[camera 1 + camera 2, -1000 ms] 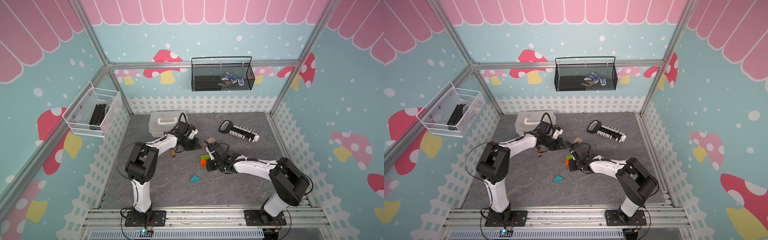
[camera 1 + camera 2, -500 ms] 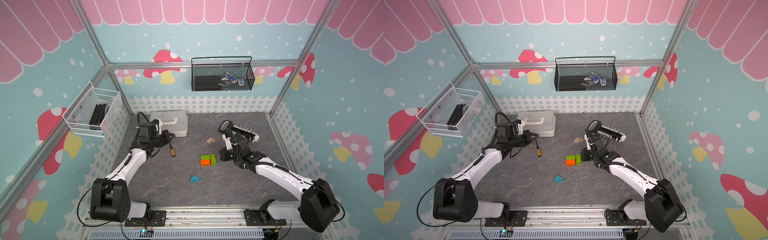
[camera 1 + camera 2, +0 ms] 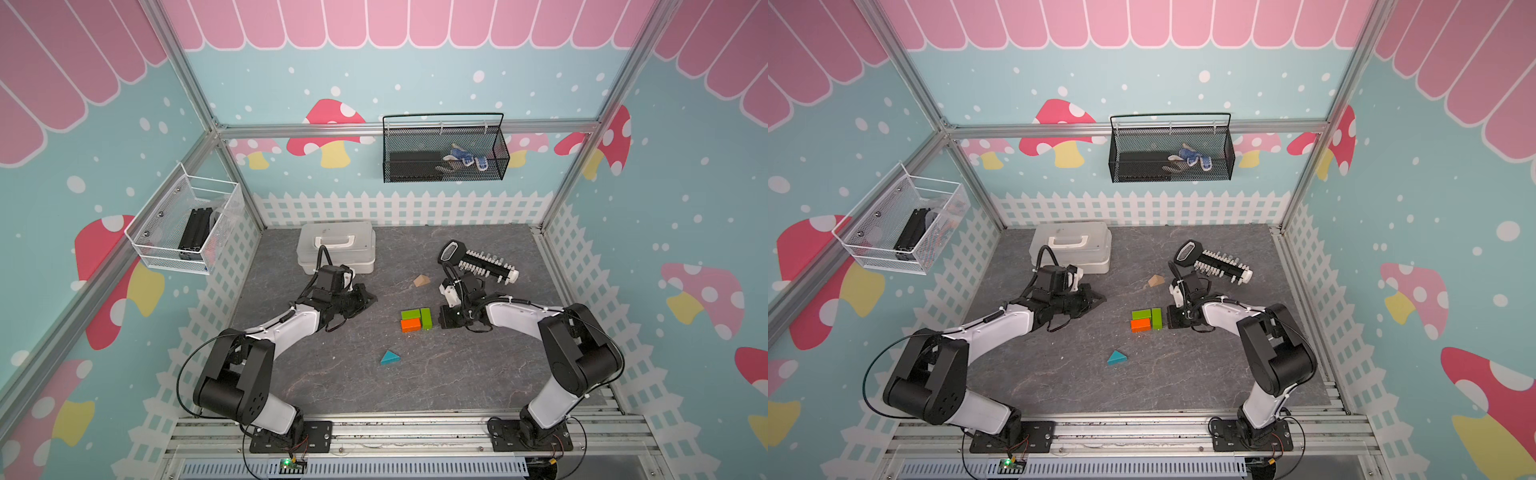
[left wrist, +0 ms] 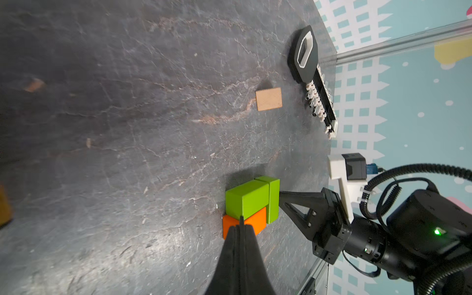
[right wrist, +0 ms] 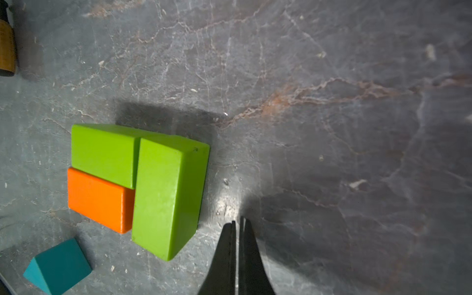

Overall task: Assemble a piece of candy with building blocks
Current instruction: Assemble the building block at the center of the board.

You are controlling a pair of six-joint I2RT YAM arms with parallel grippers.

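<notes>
Two lime-green cuboids and an orange cuboid lie pushed together as one rectangle mid-table. They also show in the right wrist view, the greens and the orange. The tan prism lies apart behind them. The teal prism lies apart in front. My right gripper is shut and empty, its tips low just right of the upright green cuboid, with a narrow gap. My left gripper is shut and empty, left of the cluster and pointing at it.
A white carry case stands at the back left. A black socket rack lies at the back right. An amber screwdriver handle shows at an edge of the right wrist view. Fence walls ring the floor, and wire baskets hang above.
Since half a second ago my left gripper has swung right toward the middle, covering the screwdriver. My right gripper has come down beside the green cuboid. The blocks have not moved.
</notes>
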